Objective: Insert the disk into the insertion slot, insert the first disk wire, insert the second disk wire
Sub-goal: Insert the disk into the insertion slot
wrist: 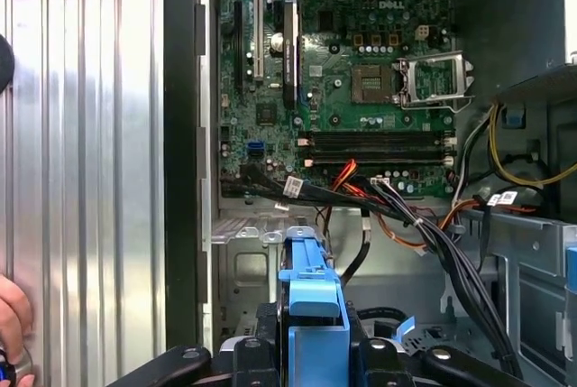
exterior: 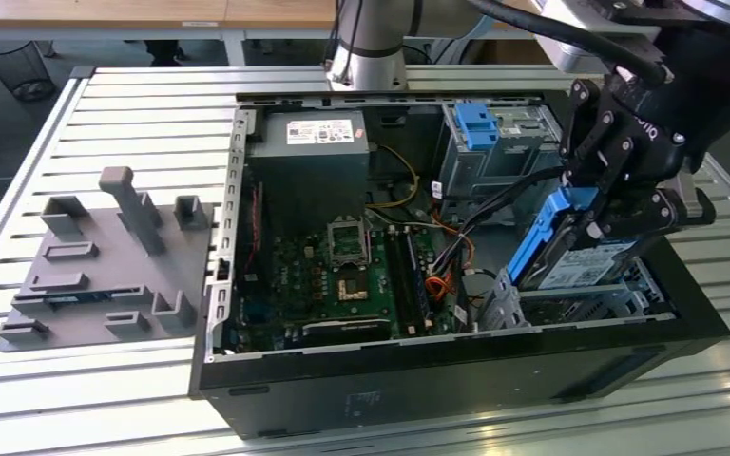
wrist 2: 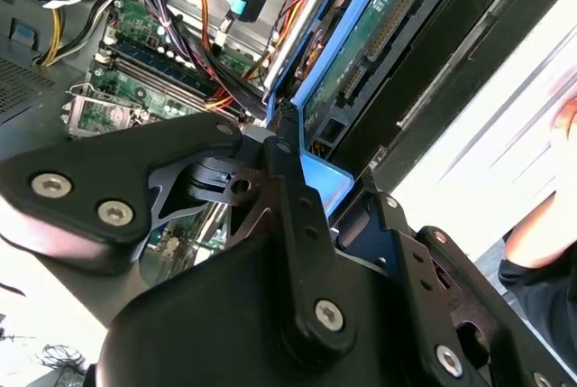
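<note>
So the jaws are clamped on the blue-framed disk point(exterior: 578, 266), gripping its upper end. It's tilted with the label facing sideways. The low end dips into the open computer case point(exterior: 467, 366), right above the insertion slot point(exterior: 587, 306) on the exterior view's right. Can't tell if it's touching the slot. The case sits on the slatted desk point(exterior: 124, 104).

The silver arm point(exterior: 368, 43) stands upright at the far edge of the exterior view, while its dark wrist point(exterior: 701, 66) comes in from that view's upper right. The black gripper point(exterior: 597, 220) hangs pointing down and slightly tilted, its jaws closed on the blue-framed disk point(exterior: 584, 264), held steeply on edge.
</note>
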